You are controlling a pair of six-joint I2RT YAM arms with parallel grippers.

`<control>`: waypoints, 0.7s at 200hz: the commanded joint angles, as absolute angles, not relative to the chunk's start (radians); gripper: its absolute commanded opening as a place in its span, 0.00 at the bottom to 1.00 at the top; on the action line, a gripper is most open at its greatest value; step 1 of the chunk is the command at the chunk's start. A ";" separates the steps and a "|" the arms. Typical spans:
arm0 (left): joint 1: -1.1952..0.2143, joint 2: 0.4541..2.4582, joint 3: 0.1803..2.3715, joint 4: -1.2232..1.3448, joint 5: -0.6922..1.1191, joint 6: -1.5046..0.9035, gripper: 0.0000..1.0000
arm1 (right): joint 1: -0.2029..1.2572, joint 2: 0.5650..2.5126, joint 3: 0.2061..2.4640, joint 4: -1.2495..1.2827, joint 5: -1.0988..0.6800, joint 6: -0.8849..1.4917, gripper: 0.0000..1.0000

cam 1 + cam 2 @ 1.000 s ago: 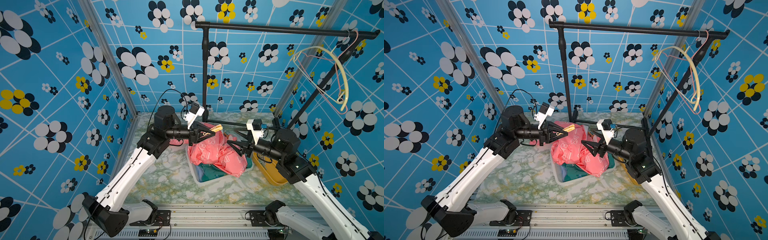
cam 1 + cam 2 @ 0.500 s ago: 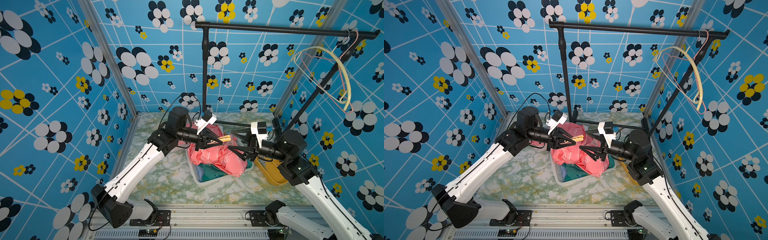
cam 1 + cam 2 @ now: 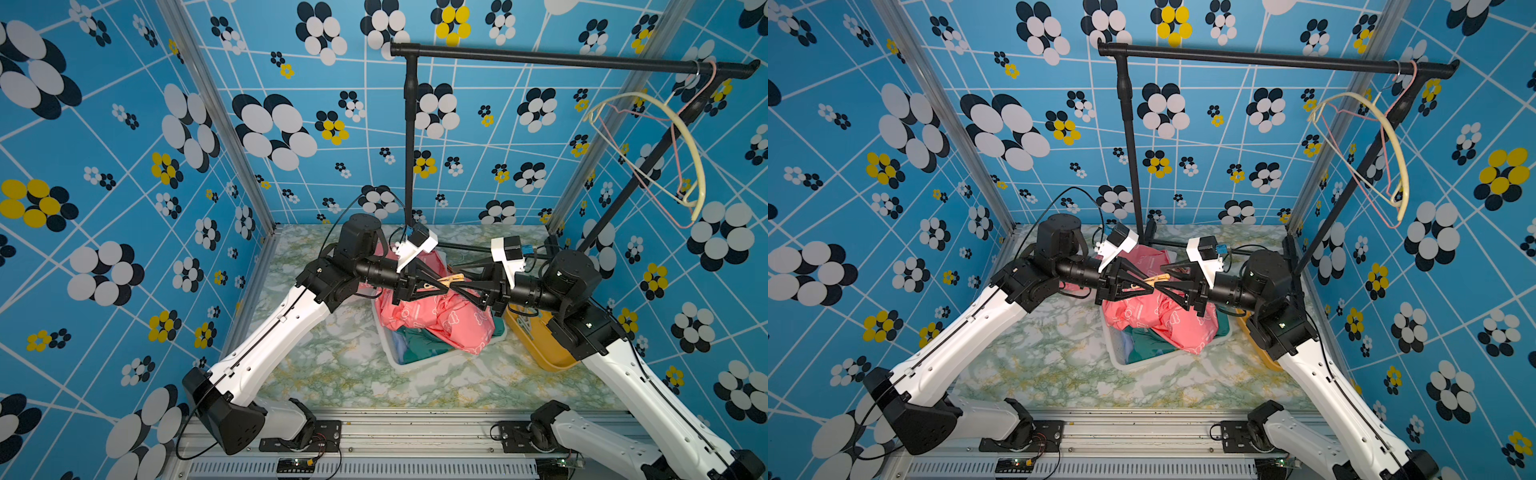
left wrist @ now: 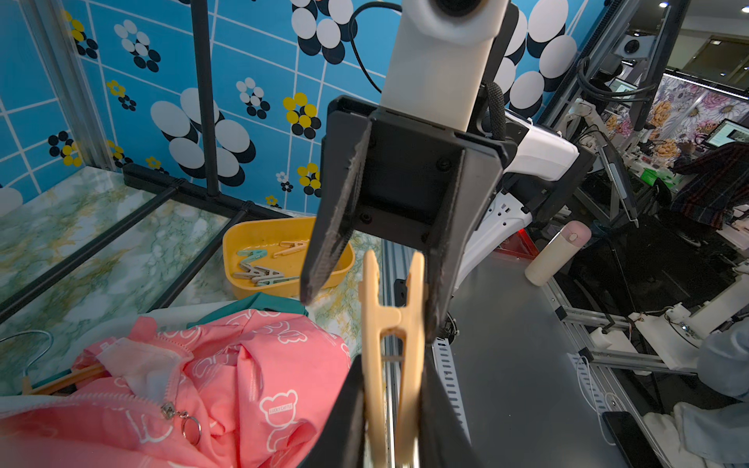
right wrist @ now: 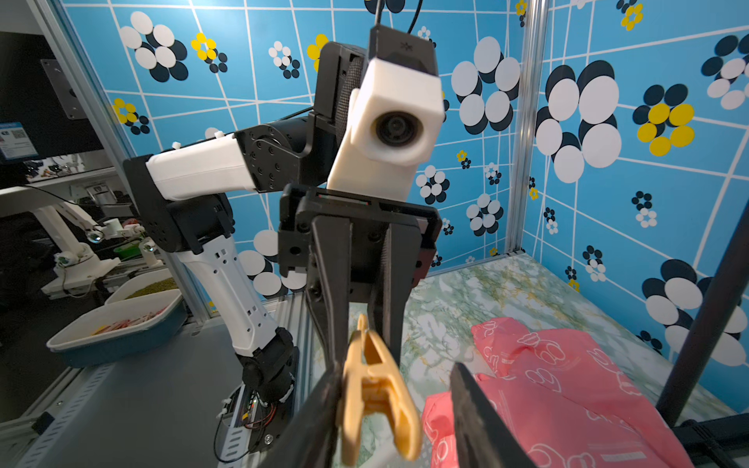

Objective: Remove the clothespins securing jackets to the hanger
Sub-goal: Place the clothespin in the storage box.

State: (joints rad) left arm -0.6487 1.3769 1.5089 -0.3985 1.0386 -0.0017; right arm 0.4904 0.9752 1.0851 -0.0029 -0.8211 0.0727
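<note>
Overall: this looks like a mid-air handover of one tan clothespin (image 3: 451, 280), with both grippers meeting tip to tip above the white basket (image 3: 398, 365).
Left gripper (image 4: 391, 358): its jaws are pinched narrow on one end of the clothespin, with a pad against each side.
Clothespin: it is clear of every garment and roughly level. Its long axis runs along the line between the two wrists, and its free end points away from the left gripper toward the right one.
Below it: the pink jacket (image 3: 440, 320) is heaped in the basket over a teal jacket (image 3: 417, 348), and neither touches the clothespin.
Right gripper (image 5: 395, 370): the jaws are partly open around the free end. One pad touches the clothespin and the other stands clear, so there is no grip yet.
Deciding relation: the clothespin lies end-on, straight ahead of the right jaws and already between them.
Next move, as I judge it: the right jaws must close fully before the left lets go, or the clothespin drops onto the jackets.
Yellow tray (image 4: 243, 243): it sits on the counter (image 3: 332, 365) just beside the basket, on the right arm's side, so that arm is nearer. Loose clothespins (image 4: 259, 275) lie in it.
Far right: empty hangers (image 3: 698, 166) hang on the black rail (image 3: 540, 58).
</note>
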 commanded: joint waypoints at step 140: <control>-0.664 1.356 1.538 -0.395 0.978 0.040 0.57 | 0.514 0.994 1.117 -0.035 -0.759 0.066 0.07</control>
